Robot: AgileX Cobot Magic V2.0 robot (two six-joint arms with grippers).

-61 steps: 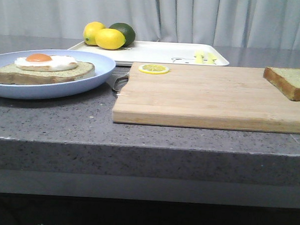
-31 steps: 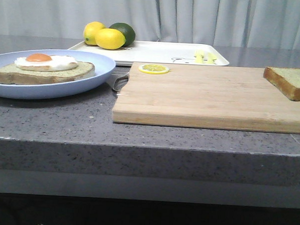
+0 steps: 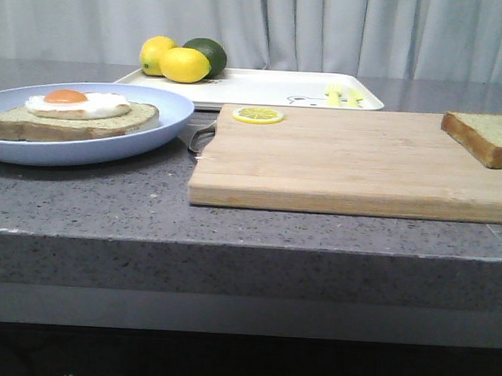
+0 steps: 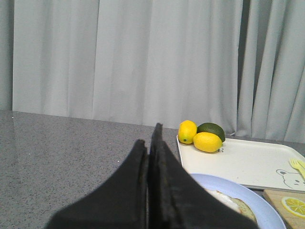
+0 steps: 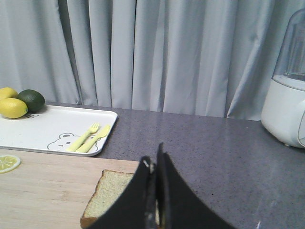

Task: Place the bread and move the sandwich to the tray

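Note:
The bread (image 3: 489, 136) lies on the far right of the wooden cutting board (image 3: 344, 163); the right wrist view shows it (image 5: 110, 196) just below my shut, empty right gripper (image 5: 155, 160). The sandwich (image 3: 75, 114), a bread slice with a fried egg, sits on the light-blue plate (image 3: 166, 118) at the left. The white tray (image 3: 264, 87) stands behind the board. My left gripper (image 4: 148, 136) is shut and empty, above the plate's near rim (image 4: 259, 200). Neither gripper shows in the front view.
Two lemons (image 3: 183, 64) and a lime (image 3: 209, 51) sit on the tray's left end, a yellow fork and knife (image 3: 343, 95) on its right end. A lemon slice (image 3: 257, 115) lies on the board. A white blender (image 5: 288, 95) stands to the right.

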